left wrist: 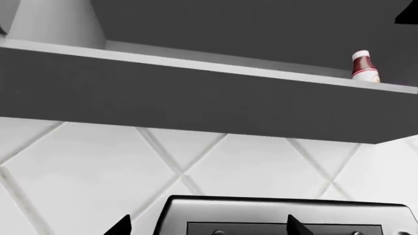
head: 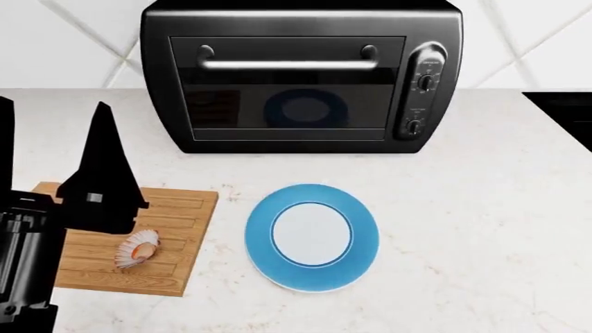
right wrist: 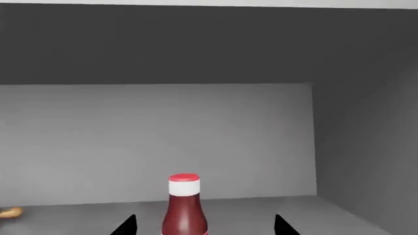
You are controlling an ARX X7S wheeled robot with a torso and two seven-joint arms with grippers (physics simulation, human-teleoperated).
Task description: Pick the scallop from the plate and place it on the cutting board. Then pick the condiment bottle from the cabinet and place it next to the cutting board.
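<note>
The scallop (head: 138,249) lies on the cutting board (head: 176,243), left of the blue-rimmed plate (head: 312,279), whose white centre is bare. My left gripper (left wrist: 209,227) is open and empty; one of its black fingers (head: 104,173) stands over the board's far end. The condiment bottle (right wrist: 184,205), dark red with a red cap, stands upright on the cabinet shelf. My right gripper (right wrist: 203,226) is open, with the bottle still ahead of its two wide-apart fingertips, which do not touch it. The bottle also shows far off in the left wrist view (left wrist: 364,64).
A black toaster oven (head: 301,76) stands on the counter behind the plate, under the cabinet shelf (left wrist: 196,93). The cabinet's right wall (right wrist: 365,156) is close to the bottle. A small brownish thing (right wrist: 8,212) lies on the shelf off to one side.
</note>
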